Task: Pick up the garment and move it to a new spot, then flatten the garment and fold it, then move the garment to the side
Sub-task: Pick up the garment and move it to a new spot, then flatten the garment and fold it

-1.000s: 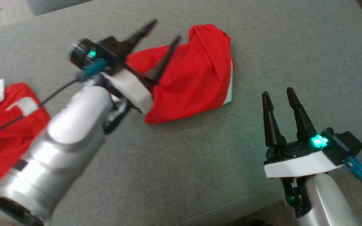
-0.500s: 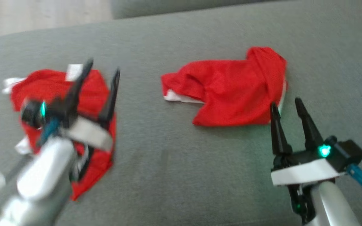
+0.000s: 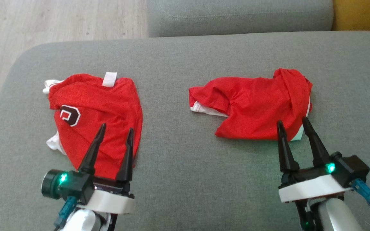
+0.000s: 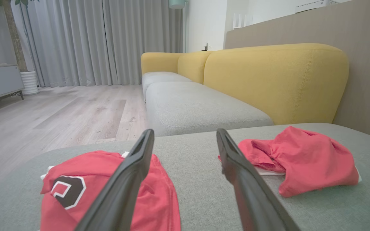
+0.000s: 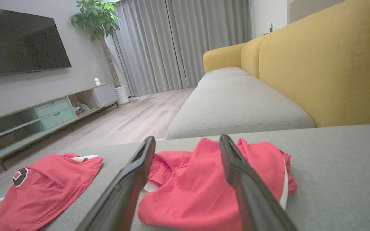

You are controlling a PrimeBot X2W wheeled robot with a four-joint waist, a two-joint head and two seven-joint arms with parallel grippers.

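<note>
Garment: crumpled red garment, probably light and limp.
Hold: pinch its bunched fold.
Grippers: left gripper, right gripper spread wide, empty.

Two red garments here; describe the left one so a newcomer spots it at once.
On the grey cushion, look toward its left end, beside the wooden floor. The red garment there bears a black-and-white emblem and a white tab, which its plain red neighbour lacks.

A red emblem garment lies crumpled on the left of the grey sofa cushion, a white tab at its far edge. Well apart to the right, a bunched red garment shows white trim.
</note>
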